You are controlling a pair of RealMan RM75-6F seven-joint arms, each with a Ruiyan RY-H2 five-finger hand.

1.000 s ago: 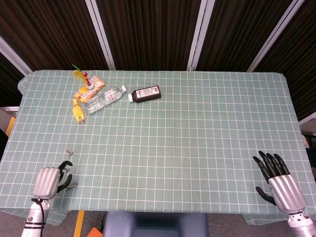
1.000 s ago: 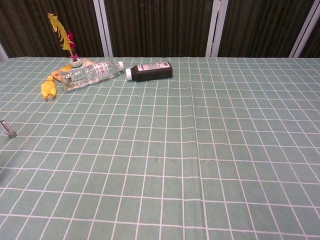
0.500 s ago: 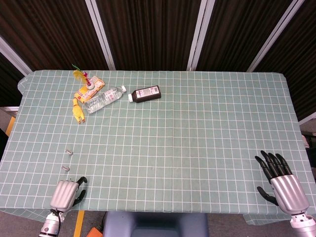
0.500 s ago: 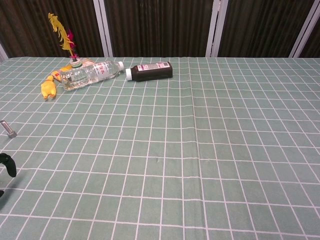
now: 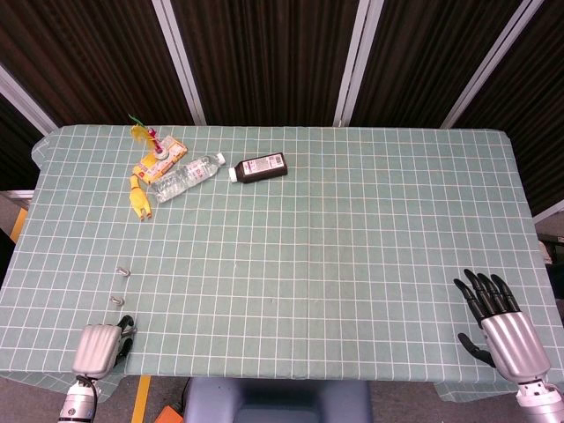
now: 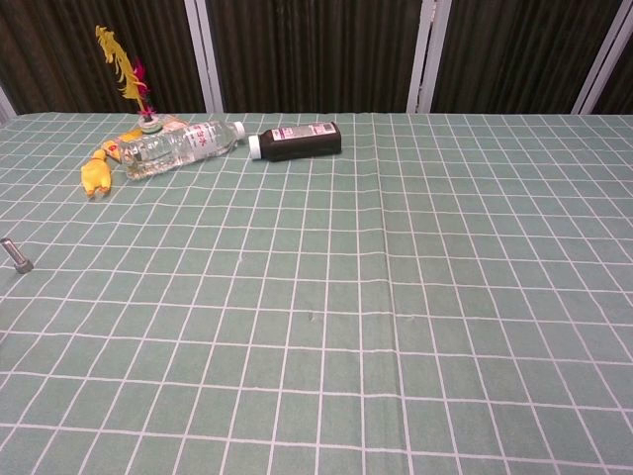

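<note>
While both arms sit low at the near edge, I read the scene off the head view first, since the chest view shows neither hand.

Left hand: my left hand [image 5: 97,349] is at the near left corner of the table [image 5: 352,264], fingers curled under with a metal bolt showing between them.

Nearest things: two small metal bolts lie just beyond it; the nearer bolt [image 5: 115,300] is close to the fingertips but apart from them, the farther bolt [image 5: 124,270] a little beyond that. In the chest view only one bolt [image 6: 17,255] shows, at the left edge.

Right hand: my right hand [image 5: 502,330] is at the near right corner, fingers spread wide and pointing away from me, holding nothing and well apart from every object.

Far left cluster: a clear water bottle [image 5: 186,176] lies on its side, and a dark bottle [image 5: 260,167] with a white cap lies on its side just to its right.

Beside the clear bottle: a yellow rubber chicken [image 5: 138,196] lies to its left, an orange packet [image 5: 162,158] sits beyond it, and a feathered shuttlecock [image 6: 134,84] stands upright on that packet.

Table cover: green cloth with a white grid.
</note>
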